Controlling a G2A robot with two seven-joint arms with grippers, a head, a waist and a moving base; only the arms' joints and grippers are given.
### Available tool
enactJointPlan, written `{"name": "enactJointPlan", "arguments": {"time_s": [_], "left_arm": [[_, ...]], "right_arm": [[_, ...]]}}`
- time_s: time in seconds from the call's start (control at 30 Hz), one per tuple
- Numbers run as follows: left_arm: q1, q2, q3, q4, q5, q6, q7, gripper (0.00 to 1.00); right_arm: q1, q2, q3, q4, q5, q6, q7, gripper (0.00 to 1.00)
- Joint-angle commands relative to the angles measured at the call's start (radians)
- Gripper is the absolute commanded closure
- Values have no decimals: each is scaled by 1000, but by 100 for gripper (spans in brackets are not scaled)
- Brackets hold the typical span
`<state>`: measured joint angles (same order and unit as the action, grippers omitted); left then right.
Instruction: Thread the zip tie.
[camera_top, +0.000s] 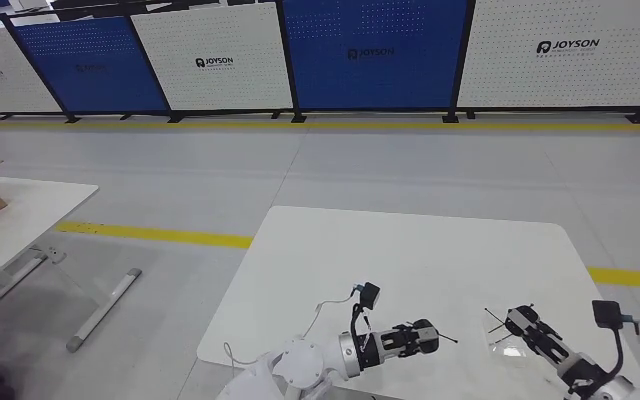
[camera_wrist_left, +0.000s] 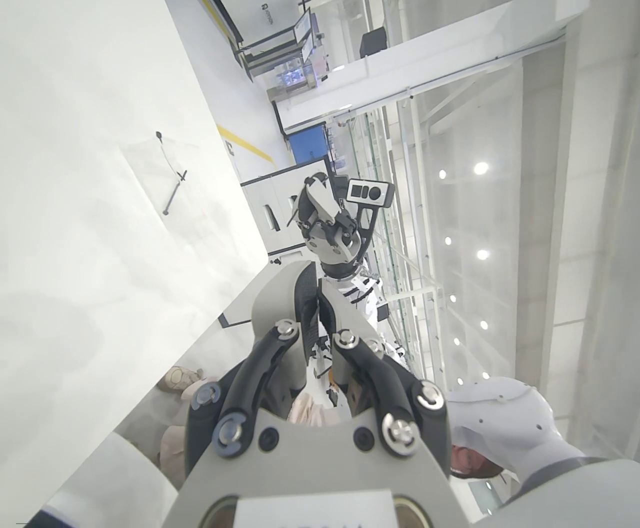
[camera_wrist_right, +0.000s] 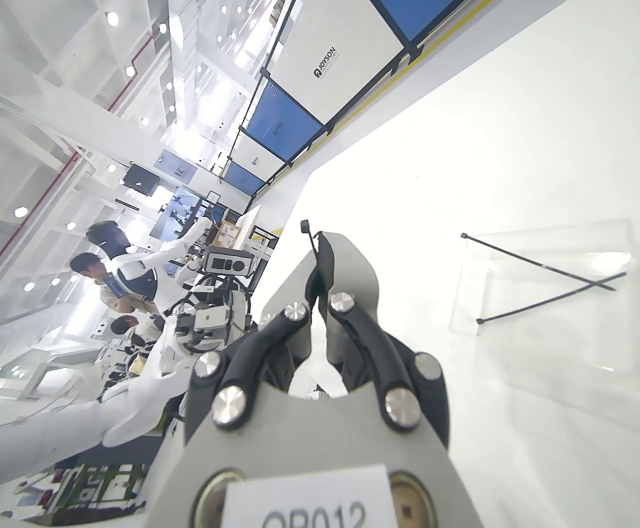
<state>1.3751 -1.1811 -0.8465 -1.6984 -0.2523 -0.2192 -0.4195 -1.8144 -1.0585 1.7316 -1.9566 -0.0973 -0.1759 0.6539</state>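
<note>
1. Jaws of the right gripper (camera_wrist_right: 317, 245) are clenched on a black zip tie (camera_wrist_right: 306, 229). Its square head sticks out just past the tips, and the strap runs back between the pads.
2. From above, that tie's strap points left and slightly near from the right gripper (camera_top: 512, 322), above the near right part of the white surface (camera_top: 400, 260).
3. Jaws of the left gripper (camera_wrist_left: 310, 272) are pressed together. From above, a thin dark sliver juts from the tips of the left gripper (camera_top: 432, 337) toward the right, but I cannot tell what it is.
4. Both grippers face each other near the surface's near edge, with a clear gap between them. The left wrist view shows the right gripper (camera_wrist_left: 312, 187) farther off.
5. 2 loose zip ties (camera_wrist_right: 595, 282) lie crossed on a clear sheet (camera_wrist_right: 550, 340), which lies flat on the surface just beside the right gripper.
6. The left wrist view shows those ties (camera_wrist_left: 175, 192) lying to the left of the right gripper.
</note>
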Motion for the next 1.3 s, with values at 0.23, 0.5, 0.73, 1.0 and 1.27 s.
{"name": "enactJointPlan", "arguments": {"time_s": [0.23,0.5,0.73,1.0,1.27], "left_arm": [[1,0,0,-1,-1,-1,1,100],[1,0,0,-1,-1,-1,1,100],[1,0,0,-1,-1,-1,1,100],[1,0,0,-1,-1,-1,1,100],[-34,-22,44,14,110,47,187,100]], "right_arm": [[0,0,0,0,0,0,0,100],[-33,-14,-36,-33,-80,5,-221,100],[-85,-29,-93,-68,-232,49,-441,100],[-85,-29,-93,-68,-232,49,-441,100],[-85,-29,-93,-68,-232,49,-441,100]]}}
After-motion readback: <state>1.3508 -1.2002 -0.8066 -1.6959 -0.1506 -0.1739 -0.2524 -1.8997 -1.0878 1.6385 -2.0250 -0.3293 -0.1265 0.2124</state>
